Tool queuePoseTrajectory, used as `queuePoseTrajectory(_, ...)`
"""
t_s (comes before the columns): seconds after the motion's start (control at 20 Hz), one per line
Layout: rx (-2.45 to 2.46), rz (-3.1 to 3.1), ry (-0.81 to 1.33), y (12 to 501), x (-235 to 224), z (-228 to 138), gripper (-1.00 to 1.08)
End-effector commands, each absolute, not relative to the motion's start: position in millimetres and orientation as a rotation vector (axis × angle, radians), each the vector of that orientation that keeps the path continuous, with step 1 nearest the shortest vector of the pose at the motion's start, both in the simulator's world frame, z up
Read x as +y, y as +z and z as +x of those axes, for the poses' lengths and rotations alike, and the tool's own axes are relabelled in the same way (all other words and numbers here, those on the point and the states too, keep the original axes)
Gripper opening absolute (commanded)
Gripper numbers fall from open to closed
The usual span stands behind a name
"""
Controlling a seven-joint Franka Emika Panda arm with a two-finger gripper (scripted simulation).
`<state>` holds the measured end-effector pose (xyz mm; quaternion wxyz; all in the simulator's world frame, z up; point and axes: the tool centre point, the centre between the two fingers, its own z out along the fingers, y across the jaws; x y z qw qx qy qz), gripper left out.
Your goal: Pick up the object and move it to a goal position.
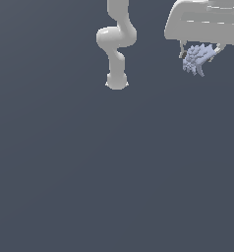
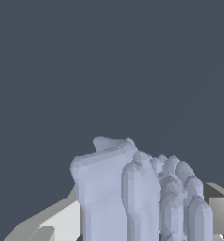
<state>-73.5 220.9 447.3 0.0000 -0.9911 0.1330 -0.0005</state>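
The object (image 1: 196,59) is a small pale lavender-blue lump with a spiky, faceted surface. It hangs between the fingers of my white gripper (image 1: 200,53) at the upper part of the exterior view's right, high above the dark floor. The gripper is shut on it. In the wrist view the object (image 2: 137,193) fills the space between the two fingers, with one finger (image 2: 57,221) and the other (image 2: 220,212) pressed at its sides. No goal marker shows in either view.
The arm's white base and lower links (image 1: 116,49) stand in the upper middle of the exterior view. The dark grey floor (image 1: 89,172) spreads under everything.
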Motion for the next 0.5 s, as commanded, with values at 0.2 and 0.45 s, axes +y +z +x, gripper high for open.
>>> queuePoseTrajectory(0.2, 0.419, -3.113, 0.0, 461.6, 228.6, -73.7, -1.0)
queuePoseTrajectory(0.45, 0.419, -3.113, 0.0, 461.6, 228.7, -73.1, -1.0)
